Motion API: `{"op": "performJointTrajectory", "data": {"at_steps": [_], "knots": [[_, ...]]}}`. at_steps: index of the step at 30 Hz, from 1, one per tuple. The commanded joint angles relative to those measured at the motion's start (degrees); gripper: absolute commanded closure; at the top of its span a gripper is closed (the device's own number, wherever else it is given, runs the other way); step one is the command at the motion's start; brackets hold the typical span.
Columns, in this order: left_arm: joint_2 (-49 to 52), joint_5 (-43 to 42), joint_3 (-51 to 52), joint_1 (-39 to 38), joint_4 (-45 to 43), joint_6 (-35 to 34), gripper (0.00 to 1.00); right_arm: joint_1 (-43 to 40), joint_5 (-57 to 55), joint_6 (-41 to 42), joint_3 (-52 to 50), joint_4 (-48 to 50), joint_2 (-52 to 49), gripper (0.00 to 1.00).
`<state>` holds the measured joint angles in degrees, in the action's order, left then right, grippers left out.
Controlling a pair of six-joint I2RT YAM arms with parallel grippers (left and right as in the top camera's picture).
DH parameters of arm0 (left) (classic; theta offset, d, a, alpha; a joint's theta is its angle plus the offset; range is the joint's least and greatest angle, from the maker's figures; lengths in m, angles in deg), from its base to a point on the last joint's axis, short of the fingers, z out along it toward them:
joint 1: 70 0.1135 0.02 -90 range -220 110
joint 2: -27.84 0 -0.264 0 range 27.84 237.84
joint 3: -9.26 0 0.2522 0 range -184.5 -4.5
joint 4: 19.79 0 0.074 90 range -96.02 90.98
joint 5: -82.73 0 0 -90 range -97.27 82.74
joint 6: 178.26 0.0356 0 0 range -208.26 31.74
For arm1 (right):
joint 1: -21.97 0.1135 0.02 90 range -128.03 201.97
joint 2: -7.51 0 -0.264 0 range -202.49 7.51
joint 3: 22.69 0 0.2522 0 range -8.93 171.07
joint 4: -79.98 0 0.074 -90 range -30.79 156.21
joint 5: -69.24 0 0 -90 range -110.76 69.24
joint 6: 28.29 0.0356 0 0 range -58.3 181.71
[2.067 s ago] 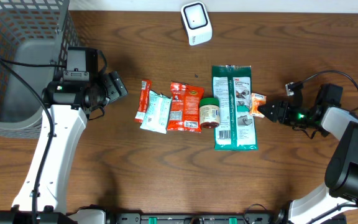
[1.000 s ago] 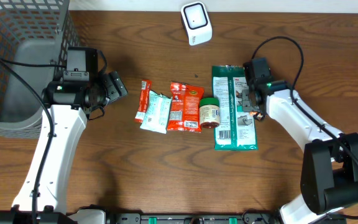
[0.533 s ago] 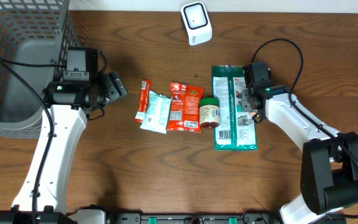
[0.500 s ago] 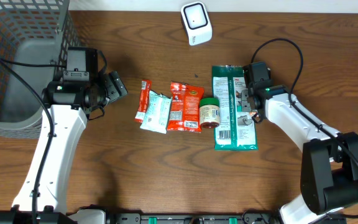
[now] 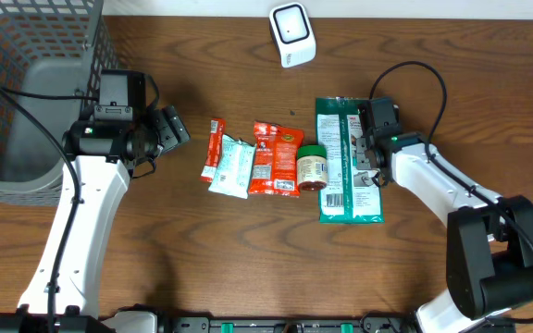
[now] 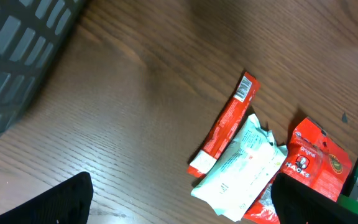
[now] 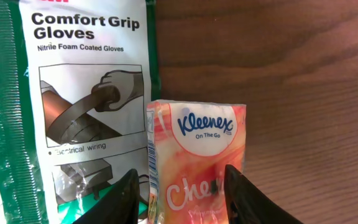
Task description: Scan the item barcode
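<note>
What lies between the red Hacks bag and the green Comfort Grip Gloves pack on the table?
A small green-lidded jar lies on its side there, with the Hacks bag on one side and the gloves pack on the other. The overhead view shows this.

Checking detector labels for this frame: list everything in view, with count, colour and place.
wire-mesh basket: 1, grey, table's far-left corner
barcode scanner: 1, white, top centre
slim stick packet: 1, red, left end of item row
crinkled pouch: 1, white-teal, against the stick packet
snack bag: 1, red-orange, mid-row
small jar: 1, green lid, between snack bag and gloves package
flat gloves package: 1, green-white, right end of row
Kleenex tissue pack: 1, orange-white, on the gloves package's right edge
wooden table: 1, brown
left gripper: open, empty, beside basket
right gripper: fingers either side of tissue pack, grip unclear
</note>
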<state>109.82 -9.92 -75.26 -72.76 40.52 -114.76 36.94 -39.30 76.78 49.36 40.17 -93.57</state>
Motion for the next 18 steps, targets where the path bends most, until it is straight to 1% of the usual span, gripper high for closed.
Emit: {"op": "performJointTrajectory", "data": {"at_steps": [1, 5, 15, 18], "knots": [[0.1, 0.7, -0.6, 0.2, 0.3, 1.0, 0.08, 0.1, -2.2, 0.5, -0.7, 0.4, 0.6, 0.66], [0.1, 0.7, -0.6, 0.2, 0.3, 1.0, 0.08, 0.1, -2.4, 0.5, -0.7, -0.3, 0.6, 0.71], [0.1, 0.7, -0.6, 0.2, 0.3, 1.0, 0.08, 0.1, -2.4, -0.6, -1.8, 0.2, 0.6, 0.7], [0.1, 0.7, -0.6, 0.2, 0.3, 1.0, 0.08, 0.1, -2.4, -0.5, -2.8, 0.8, 0.6, 0.67]]}}
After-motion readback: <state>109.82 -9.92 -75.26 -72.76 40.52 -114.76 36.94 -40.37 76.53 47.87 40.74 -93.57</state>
